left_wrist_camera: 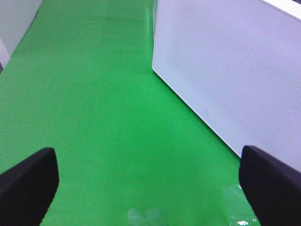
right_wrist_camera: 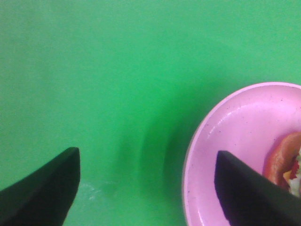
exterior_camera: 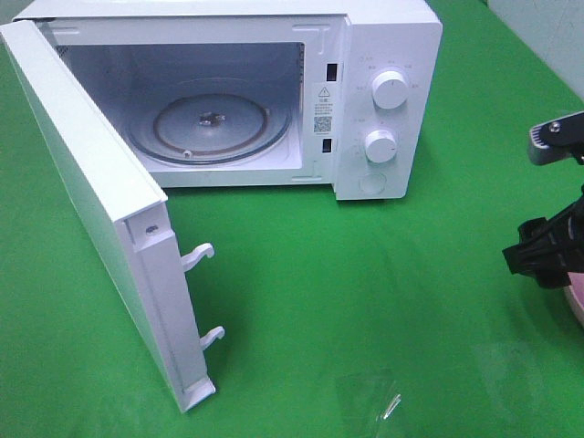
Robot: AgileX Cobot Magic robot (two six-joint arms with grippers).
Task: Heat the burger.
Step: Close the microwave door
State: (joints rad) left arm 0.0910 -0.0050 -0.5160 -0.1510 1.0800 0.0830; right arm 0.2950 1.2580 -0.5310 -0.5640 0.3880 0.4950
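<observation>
Only an edge of the burger (right_wrist_camera: 282, 162) shows, red sauce and a bit of pale filling, in the right wrist view on a pink plate (right_wrist_camera: 235, 136). My right gripper (right_wrist_camera: 146, 153) is open above the green cloth. One of its fingers (right_wrist_camera: 244, 188) hangs over the plate's rim and nothing sits between them. In the high view that gripper (exterior_camera: 538, 255) is at the far right edge, above a sliver of the plate (exterior_camera: 578, 306); the burger is out of that view. My left gripper (left_wrist_camera: 146, 149) is open over bare cloth beside the door.
The white microwave (exterior_camera: 388, 55) stands at the back with its door (exterior_camera: 82, 182) swung wide toward the front left. A glass turntable (exterior_camera: 210, 123) lies inside the lit cavity. The door's outer face (left_wrist_camera: 225, 70) fills one side of the left wrist view. Green cloth covers the table.
</observation>
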